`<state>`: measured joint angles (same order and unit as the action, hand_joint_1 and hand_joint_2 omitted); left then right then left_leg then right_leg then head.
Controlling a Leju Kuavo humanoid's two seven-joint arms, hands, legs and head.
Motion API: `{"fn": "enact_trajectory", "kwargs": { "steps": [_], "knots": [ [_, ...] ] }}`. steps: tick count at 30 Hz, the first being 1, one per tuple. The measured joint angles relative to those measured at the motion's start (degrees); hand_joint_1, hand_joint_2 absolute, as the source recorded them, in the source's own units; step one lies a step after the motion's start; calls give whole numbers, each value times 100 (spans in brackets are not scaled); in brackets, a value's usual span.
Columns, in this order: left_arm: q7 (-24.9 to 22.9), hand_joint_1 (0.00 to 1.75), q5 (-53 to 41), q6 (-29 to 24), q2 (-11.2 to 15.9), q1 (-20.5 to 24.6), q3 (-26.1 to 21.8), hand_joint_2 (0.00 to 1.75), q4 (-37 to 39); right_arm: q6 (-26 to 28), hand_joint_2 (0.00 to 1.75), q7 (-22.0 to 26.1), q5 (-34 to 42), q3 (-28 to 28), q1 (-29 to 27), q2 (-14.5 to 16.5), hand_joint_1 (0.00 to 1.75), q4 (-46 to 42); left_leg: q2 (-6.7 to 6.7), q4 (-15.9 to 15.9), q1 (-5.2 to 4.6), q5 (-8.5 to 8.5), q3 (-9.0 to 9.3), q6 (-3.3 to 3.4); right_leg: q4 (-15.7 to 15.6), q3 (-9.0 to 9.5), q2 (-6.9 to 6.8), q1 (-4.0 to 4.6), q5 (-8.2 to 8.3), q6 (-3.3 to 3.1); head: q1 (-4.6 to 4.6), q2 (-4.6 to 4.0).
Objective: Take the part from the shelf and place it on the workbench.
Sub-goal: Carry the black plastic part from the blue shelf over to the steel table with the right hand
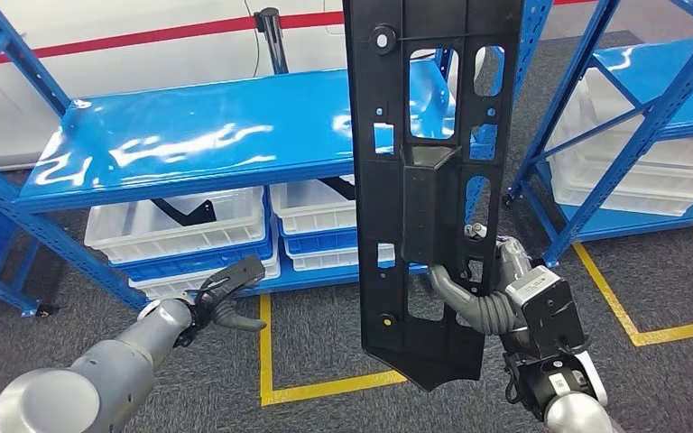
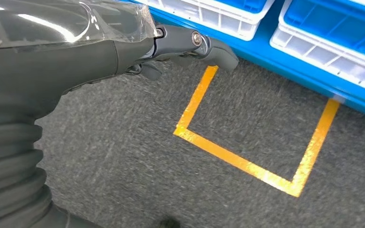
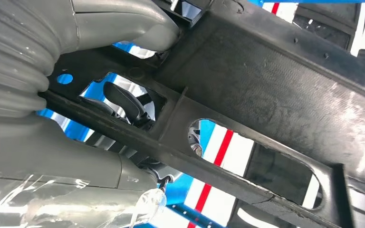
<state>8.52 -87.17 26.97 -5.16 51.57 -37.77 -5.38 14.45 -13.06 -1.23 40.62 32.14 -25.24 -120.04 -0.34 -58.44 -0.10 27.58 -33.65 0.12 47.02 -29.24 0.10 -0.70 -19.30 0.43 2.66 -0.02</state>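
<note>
My right hand (image 1: 492, 302) holds the part (image 1: 433, 180), a long black plastic panel with cut-out windows and a raised box-shaped rib down its middle. I carry it upright in front of me, its upper end running out of the head view and its pointed lower end hanging over the grey carpet floor (image 1: 325, 343). My right fingers (image 3: 123, 102) reach behind the panel and my thumb (image 3: 138, 23) presses against its face, so the panel is clamped between them near its lower half. The part is clear of the shelf (image 1: 198, 149), the blue steel rack behind it, touching neither its glossy top deck nor anything below.

My left hand (image 1: 226, 293) hangs low out to the side above the carpet, holding nothing, with its dark fingers (image 1: 239, 271) apart and loosely extended toward the rack. From the left wrist, the thumb (image 2: 209, 47) points over a yellow tape outline (image 2: 247, 161) on the floor.

White bins (image 1: 180, 230) sit in blue trays on the rack's lower level; one holds a dark piece I cannot make out. A second blue rack (image 1: 650, 117) with more white bins stands to the right.
</note>
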Motion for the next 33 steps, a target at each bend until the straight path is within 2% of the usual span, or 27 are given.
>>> {"fn": "enact_trajectory", "kwargs": {
  "steps": [1, 2, 3, 4, 5, 6, 8, 9, 10, 11, 12, 13, 14, 15, 16, 17, 18, 19, 20, 22, 24, 25, 27, 28, 30, 32, 33],
  "knots": [
    [4, 0, 0, 0, 1, -3, 35, 175, 0, 0, 175, 5, 0, -10, -15, -9, 175, -7, 0, -395, 5, 222, -125, -12, 0, -56, -1, 4, 46, -10, 0, 0],
    [9, 0, 0, 0, 2, -10, 62, 175, 1, 0, 175, 13, 1, -16, -32, -13, 175, -13, 0, -715, 6, 343, -211, -13, 1, -108, 0, 10, 90, -15, 0, 0],
    [11, 0, 0, 0, 3, -17, 91, 175, 1, -1, 175, 23, 1, -19, -48, -15, 175, -17, 0, -945, 3, 375, -249, -6, 1, -166, 2, 17, 139, -20, 0, 0],
    [14, 0, 1, 0, 3, -22, 122, 175, 2, -2, 175, 34, 1, -21, -61, -17, 175, -20, -1, -1023, -6, 298, -211, 15, 0, -227, 6, 28, 194, -24, -1, 0],
    [19, 0, 1, 0, 2, -23, 162, 175, 2, -3, 175, 44, 1, -23, -68, -18, 175, -24, -2, -896, -22, 134, -70, 58, -7, -287, 12, 44, 256, -28, -1, 0],
    [25, 0, 1, 0, 1, -16, 210, 175, 2, -4, 175, 54, 0, -29, -71, -20, 175, -29, -5, -582, -49, -44, 164, 123, -20, -337, 18, 61, 320, -29, -1, 0],
    [48, 0, 1, 41, -4, 27, 308, 175, 2, -5, 175, 68, -1, -56, -70, -24, 175, -52, -14, 369, -142, -226, 848, 276, -52, -401, 19, 85, 441, -16, -1, 0],
    [62, 0, 2, 90, -7, 68, 361, 175, 2, -5, 175, 74, -2, -73, -70, -28, 175, -64, -16, 802, -184, -237, 1142, 334, -66, -428, 15, 101, 506, -1, -1, 0],
    [78, 0, 2, 139, -11, 107, 409, 175, 2, -7, 175, 78, -2, -89, -67, -33, 175, -74, -17, 1100, -213, -244, 1326, 360, -85, -456, 10, 113, 588, 12, -2, 0],
    [94, 0, 1, 180, -17, 132, 450, 175, 2, -11, 175, 81, -1, -99, -64, -39, 175, -79, -15, 1260, -221, -300, 1385, 365, -111, -487, 12, 138, 675, 25, -3, 0],
    [104, 0, 1, 201, -26, 142, 490, 175, 3, -16, 175, 83, -1, -107, -62, -46, 175, -80, -14, 1332, -195, -334, 1344, 365, -130, -538, 12, 150, 726, 44, -3, 0],
    [112, 0, 0, 205, -40, 132, 527, 175, 3, -20, 175, 84, 1, -114, -59, -50, 175, -80, -14, 1345, -171, -394, 1273, 372, -69, -614, 16, 155, 660, 73, -5, 0],
    [117, 0, 1, 233, -55, 117, 560, 175, 4, -24, 175, 84, 3, -117, -59, -55, 175, -81, -12, 1360, -147, -451, 1204, 392, 125, -727, 20, 157, 469, 109, -1, 0],
    [120, 0, 1, 291, -73, 109, 592, 175, 4, -24, 175, 83, 4, -121, -60, -59, 175, -80, -12, 1371, -128, -504, 1134, 415, 488, -886, 18, 145, 171, 148, -1, 0],
    [122, 0, 2, 368, -86, 103, 620, 175, 4, -24, 175, 78, 5, -123, -62, -60, 175, -80, -8, 1353, -127, -565, 1051, 437, 992, -1063, 20, 133, -157, 181, -2, 0],
    [125, 0, 2, 466, -95, 100, 646, 175, 4, -24, 175, 74, 6, -123, -67, -61, 175, -79, -3, 1341, -126, -620, 972, 445, 1519, -1226, 18, 118, -400, 204, 1, 0],
    [128, 0, 2, 552, -101, 95, 679, 175, 4, -24, 175, 72, 7, -123, -76, -62, 175, -79, 6, 1329, -125, -672, 896, 444, 1948, -1331, 17, 104, -515, 223, -2, 0],
    [131, 0, 2, 618, -104, 87, 710, 175, 4, -23, 175, 70, 8, -123, -85, -64, 175, -79, 16, 1316, -122, -720, 825, 437, 2165, -1332, 16, 92, -488, 233, -1, 0],
    [133, 0, 2, 668, -107, 79, 739, 175, 4, -22, 175, 71, 9, -123, -93, -66, 175, -79, 25, 1303, -116, -761, 761, 426, 2135, -1212, 15, 83, -365, 238, -1, 0],
    [135, 0, 1, 758, -113, 77, 784, 175, 4, -18, 175, 71, 11, -126, -99, -77, 175, -79, 34, 1273, -103, -822, 668, 390, 1404, -613, 1, 70, -110, 233, -1, 0],
    [135, 0, 2, 860, -117, 103, 838, 175, 3, -5, 175, 67, 11, -137, -93, -90, 175, -79, 36, 1239, -106, -869, 614, 345, 500, 14, -10, 84, -99, 198, -1, 0],
    [133, 0, 2, 893, -123, 120, 862, 175, 2, 5, 175, 56, 9, -145, -85, -93, 175, -80, 36, 1218, -110, -895, 588, 321, 247, 169, -11, 89, -136, 176, -1, 0],
    [116, 0, 2, 915, -148, 148, 893, 175, 2, 36, 175, -7, 0, -155, -70, -96, 175, -91, 31, 1159, -111, -936, 508, 277, 87, 204, -1, 71, -166, 128, -1, 0],
    [105, 0, 2, 921, -167, 157, 910, 175, 2, 51, 175, -48, -7, -156, -63, -96, 175, -98, 25, 1071, -114, -880, 432, 251, 64, 181, 0, 49, -155, 95, 1, 0],
    [90, 0, 2, 966, -202, 174, 965, 175, 2, 78, 175, -113, -25, -156, -61, -102, 175, -117, 17, 527, -97, -503, 150, 174, 22, 115, -2, 10, -103, 16, 4, 0],
    [76, 0, 2, 1009, -234, 182, 1008, 175, 2, 95, 175, -144, -37, -156, -63, -109, 175, -127, 20, -439, -49, 15, -241, 98, 25, 19, -3, 8, -28, -26, 5, 0],
    [69, 0, 2, 1012, -251, 179, 1019, 175, 2, 103, 175, -152, -40, -156, -66, -112, 175, -128, 20, -825, -29, 154, -377, 80, 27, -25, 2, 8, 6, -28, 6, 0]
  ]
}}
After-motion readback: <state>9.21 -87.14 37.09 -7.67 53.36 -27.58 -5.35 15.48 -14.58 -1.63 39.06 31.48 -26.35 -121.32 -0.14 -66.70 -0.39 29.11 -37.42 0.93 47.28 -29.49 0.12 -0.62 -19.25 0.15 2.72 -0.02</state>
